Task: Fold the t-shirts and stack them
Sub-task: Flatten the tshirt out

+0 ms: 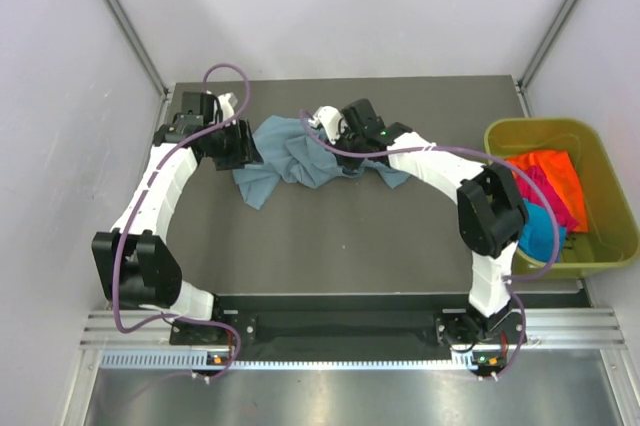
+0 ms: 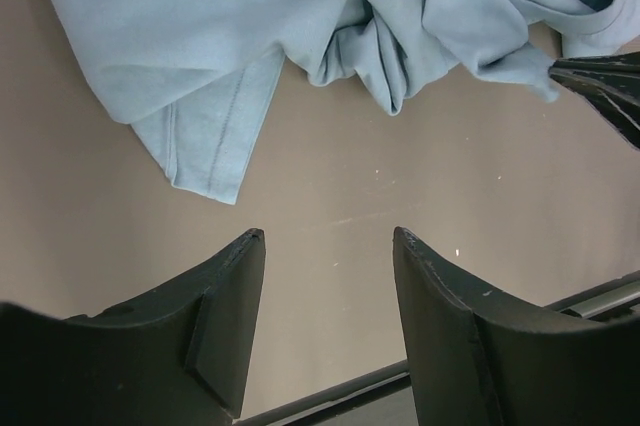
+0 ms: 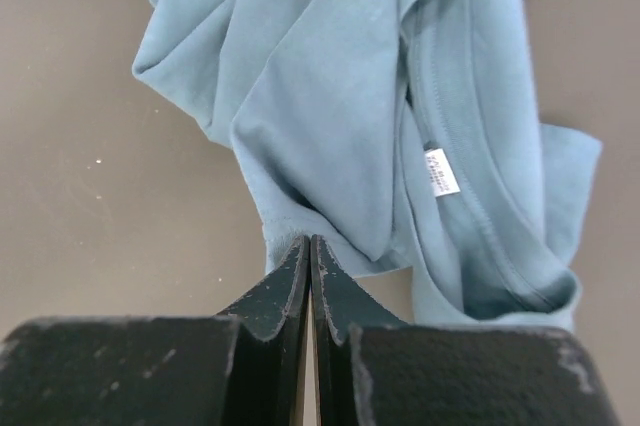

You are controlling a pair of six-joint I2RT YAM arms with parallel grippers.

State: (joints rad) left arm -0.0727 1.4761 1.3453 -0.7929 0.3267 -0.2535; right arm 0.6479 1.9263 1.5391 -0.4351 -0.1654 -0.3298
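Observation:
The grey-blue t-shirt [image 1: 290, 158] lies crumpled on the dark table at the back middle. It also shows in the left wrist view [image 2: 180, 36] and the right wrist view [image 3: 330, 86], with its white neck tag [image 3: 440, 171]. My left gripper [image 1: 252, 149] is open and empty at the shirt's left edge, its jaws [image 2: 328, 236] over bare table. My right gripper [image 1: 332, 144] is shut, its tips [image 3: 309, 239] pinching the shirt's edge. The orange [image 1: 548, 171], magenta [image 1: 528, 189] and turquoise [image 1: 537, 231] t-shirts lie bunched in a bin.
An olive-green bin [image 1: 610, 246] stands at the table's right edge and holds the other shirts. The right gripper's dark fingers [image 2: 605, 86] show at the right of the left wrist view. White walls and metal posts close in the table's back and sides.

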